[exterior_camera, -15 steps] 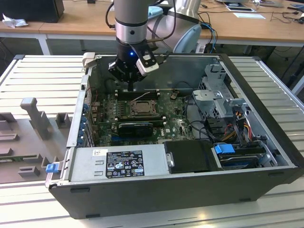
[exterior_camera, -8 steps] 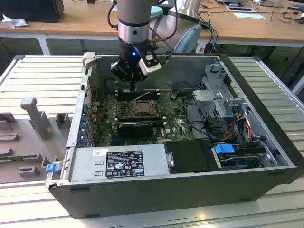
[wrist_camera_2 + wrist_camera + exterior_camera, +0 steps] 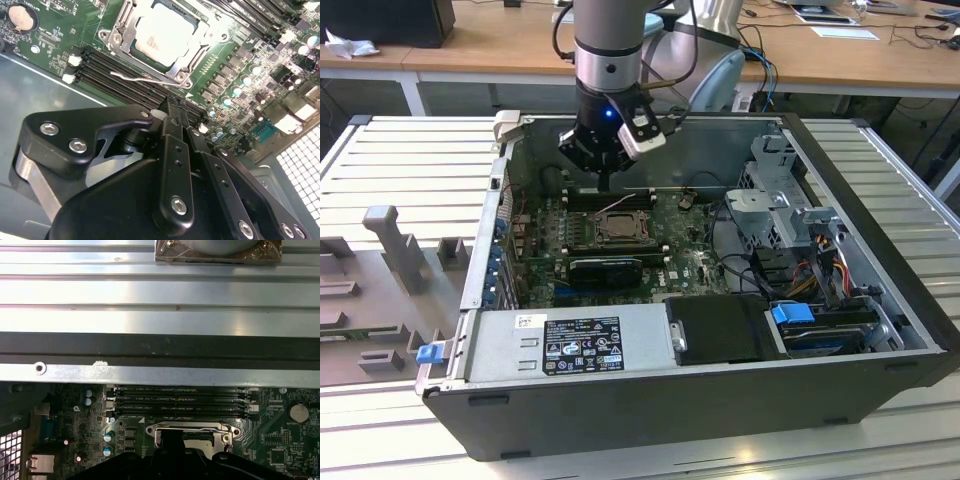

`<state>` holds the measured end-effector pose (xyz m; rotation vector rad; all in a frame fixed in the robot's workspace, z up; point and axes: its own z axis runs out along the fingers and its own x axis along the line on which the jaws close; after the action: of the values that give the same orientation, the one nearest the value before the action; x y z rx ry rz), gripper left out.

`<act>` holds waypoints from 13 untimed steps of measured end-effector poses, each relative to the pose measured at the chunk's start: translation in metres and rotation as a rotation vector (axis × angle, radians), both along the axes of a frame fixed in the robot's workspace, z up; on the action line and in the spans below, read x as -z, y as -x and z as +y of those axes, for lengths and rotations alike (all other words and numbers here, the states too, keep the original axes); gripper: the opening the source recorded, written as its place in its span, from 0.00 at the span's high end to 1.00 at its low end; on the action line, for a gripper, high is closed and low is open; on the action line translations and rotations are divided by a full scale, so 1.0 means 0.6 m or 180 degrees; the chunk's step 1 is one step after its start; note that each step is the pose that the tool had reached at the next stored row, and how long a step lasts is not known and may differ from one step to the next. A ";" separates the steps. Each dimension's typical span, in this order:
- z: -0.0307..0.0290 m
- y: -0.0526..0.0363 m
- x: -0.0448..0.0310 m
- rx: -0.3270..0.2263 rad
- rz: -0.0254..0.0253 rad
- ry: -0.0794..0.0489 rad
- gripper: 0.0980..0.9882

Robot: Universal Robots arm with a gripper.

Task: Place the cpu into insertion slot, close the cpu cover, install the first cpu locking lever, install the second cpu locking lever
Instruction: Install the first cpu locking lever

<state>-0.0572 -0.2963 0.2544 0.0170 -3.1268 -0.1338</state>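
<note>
Here's the gripper (image 3: 605,183), hanging low inside the open computer case (image 3: 880,300), fingers (image 3: 172,150) pressed together with nothing held between them. Straight under its tip run the long black memory slots (image 3: 115,70). Just past the tip sits the insertion slot (image 3: 116,37), and the cpu (image 3: 162,35) lies flat in it, pale metal top up. The cpu cover (image 3: 200,36) is down around the chip, framing it.

Between the fingertips and the socket there's a thin wire locking lever (image 3: 132,76), hinged to the socket and raised at an angle toward the memory slots. That's the nearest thing to the tool, though not touching it.

Further out on the green motherboard (image 3: 65,45), off to one side of the tool, is a coin battery (image 3: 22,17). To the other side is a cluster of small capacitors (image 3: 240,82).

Behind the tool rises the case's dark back wall (image 3: 160,347), with the slatted metal table (image 3: 160,290) beyond it.

In front of the tool, past the socket, comes a black expansion card (image 3: 605,268). Next is the grey power supply (image 3: 570,340), carrying a black-and-white label (image 3: 582,345) whose print I can't make out.

Pale stickers (image 3: 165,390) run along the memory slots, lettering unreadable too.

Toward the exterior view's right, well apart from the tool, are cables (image 3: 825,255) and a blue tab (image 3: 792,312).
</note>
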 end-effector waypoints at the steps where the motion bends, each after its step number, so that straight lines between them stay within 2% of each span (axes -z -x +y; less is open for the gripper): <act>1: 0.0000 -0.001 0.000 0.0000 0.0000 0.0000 0.99; 13: 0.0000 -0.013 0.000 0.0000 0.0000 0.0000 0.99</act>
<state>-0.0493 -0.2963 0.2543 0.0169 -3.1268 -0.1338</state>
